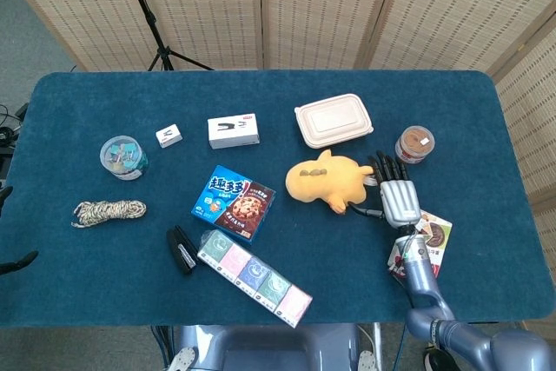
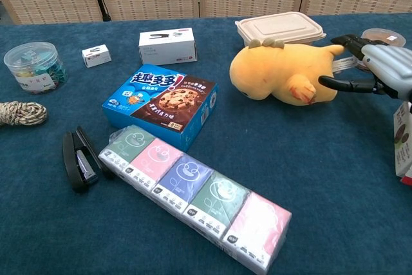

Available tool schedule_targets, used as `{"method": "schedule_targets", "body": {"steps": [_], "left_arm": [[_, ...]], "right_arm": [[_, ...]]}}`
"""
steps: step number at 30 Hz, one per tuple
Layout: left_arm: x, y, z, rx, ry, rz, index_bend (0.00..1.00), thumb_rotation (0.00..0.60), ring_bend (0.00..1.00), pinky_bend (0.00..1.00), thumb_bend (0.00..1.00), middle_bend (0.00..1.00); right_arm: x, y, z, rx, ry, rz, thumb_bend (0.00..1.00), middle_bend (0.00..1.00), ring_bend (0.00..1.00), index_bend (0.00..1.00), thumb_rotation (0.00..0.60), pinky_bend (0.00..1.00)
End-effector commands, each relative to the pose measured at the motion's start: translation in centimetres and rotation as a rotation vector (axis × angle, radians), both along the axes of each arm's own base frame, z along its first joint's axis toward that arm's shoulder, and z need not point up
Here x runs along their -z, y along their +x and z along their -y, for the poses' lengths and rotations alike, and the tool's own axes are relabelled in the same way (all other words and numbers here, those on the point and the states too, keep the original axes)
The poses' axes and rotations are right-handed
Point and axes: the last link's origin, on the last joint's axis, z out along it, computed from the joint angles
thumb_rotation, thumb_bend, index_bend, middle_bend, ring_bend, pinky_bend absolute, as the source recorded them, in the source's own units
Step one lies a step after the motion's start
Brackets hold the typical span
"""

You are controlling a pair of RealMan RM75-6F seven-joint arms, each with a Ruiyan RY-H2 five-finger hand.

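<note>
A yellow plush dinosaur (image 1: 326, 182) (image 2: 280, 75) lies on its side on the blue table (image 1: 486, 110), head toward the left, tail toward the right. My right hand (image 1: 399, 195) (image 2: 376, 69) is just right of the tail, fingers spread and thumb stretched toward the plush, holding nothing. Whether a fingertip grazes the tail is unclear. A red-and-white snack box (image 1: 426, 245) (image 2: 404, 140) sits close under the right forearm. The left hand shows only at the left edge of the head view.
A beige takeout container (image 1: 334, 120) (image 2: 280, 28) and a lidded jar (image 1: 415, 143) (image 2: 383, 35) stand behind the plush. Left of it are a blue cookie box (image 1: 233, 203), a row of tissue packs (image 1: 254, 277), a black stapler (image 1: 181, 248), a rope coil (image 1: 109, 211), a clip jar (image 1: 123, 156) and a white box (image 1: 234, 130).
</note>
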Motion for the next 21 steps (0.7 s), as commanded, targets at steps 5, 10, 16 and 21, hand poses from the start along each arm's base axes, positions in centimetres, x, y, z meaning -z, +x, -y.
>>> {"method": "schedule_targets", "body": {"steps": [5, 10, 16, 21], "left_arm": [[-0.2, -0.1, 0.2, 0.002, 0.004, 0.003, 0.0, 0.6, 0.0, 0.0, 0.0, 0.0], [-0.2, -0.1, 0.3, 0.006, 0.007, 0.003, 0.0, 0.6, 0.0, 0.0, 0.0, 0.0], [0.0, -0.2, 0.5, 0.004, 0.015, -0.018, 0.0, 0.6, 0.0, 0.0, 0.0, 0.0], [0.6, -0.3, 0.7, -0.005, 0.025, -0.044, 0.0, 0.6, 0.0, 0.0, 0.0, 0.0]], "right_arm": [[-2.7, 1.6, -1.3, -0.107, -0.025, 0.015, 0.0, 0.0, 0.0, 0.0, 0.048, 0.0], [-6.2, 1.3, -2.5, -0.132, -0.057, -0.026, 0.0, 0.0, 0.0, 0.0, 0.053, 0.0], [-10.6, -0.7, -4.5, -0.114, -0.1, -0.091, 0.0, 0.0, 0.0, 0.0, 0.065, 0.0], [-13.8, -3.6, -6.6, -0.048, -0.12, -0.147, 0.0, 0.0, 0.0, 0.0, 0.125, 0.0]]}}
